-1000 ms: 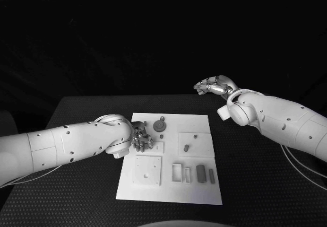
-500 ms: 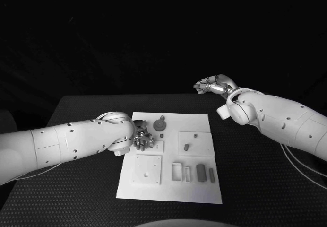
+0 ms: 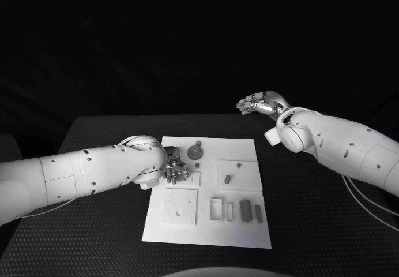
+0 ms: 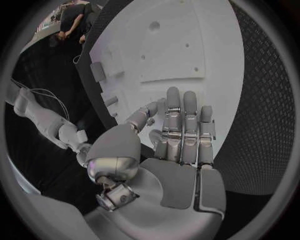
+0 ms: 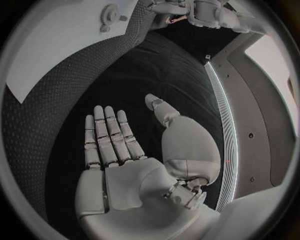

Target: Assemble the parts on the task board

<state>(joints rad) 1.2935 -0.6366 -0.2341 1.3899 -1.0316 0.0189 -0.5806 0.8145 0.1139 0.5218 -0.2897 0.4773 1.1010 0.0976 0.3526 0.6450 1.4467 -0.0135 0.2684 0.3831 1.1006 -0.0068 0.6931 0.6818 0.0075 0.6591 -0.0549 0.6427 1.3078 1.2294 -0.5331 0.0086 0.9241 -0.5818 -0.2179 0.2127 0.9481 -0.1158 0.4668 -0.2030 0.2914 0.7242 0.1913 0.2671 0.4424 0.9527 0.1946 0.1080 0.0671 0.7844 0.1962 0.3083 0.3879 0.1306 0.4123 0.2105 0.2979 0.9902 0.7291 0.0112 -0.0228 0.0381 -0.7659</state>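
Note:
The white task board [image 3: 208, 193] lies in the middle of the black table. My left hand [image 3: 174, 168] hovers over the board's left edge, near a round gear part [image 3: 195, 153]. In the left wrist view its fingers [image 4: 183, 131] are partly bent above the board [image 4: 187, 45] with nothing in them. Small dark parts lie on the board at mid right [image 3: 227, 180] and near the front [image 3: 245, 210]. My right hand [image 3: 259, 104] is raised just beyond the board's far right corner. Its fingers [image 5: 107, 135] are straight and hold nothing.
A raised square plate [image 3: 180, 208] sits on the board's front left, with a slotted block [image 3: 221, 210] beside it. The right wrist view shows the board's corner [image 5: 56, 50] and the gear [image 5: 111, 12] across bare black table [image 5: 156, 65].
My left arm has shifted slightly, with the hand still over the board's left edge. The right arm has not moved.

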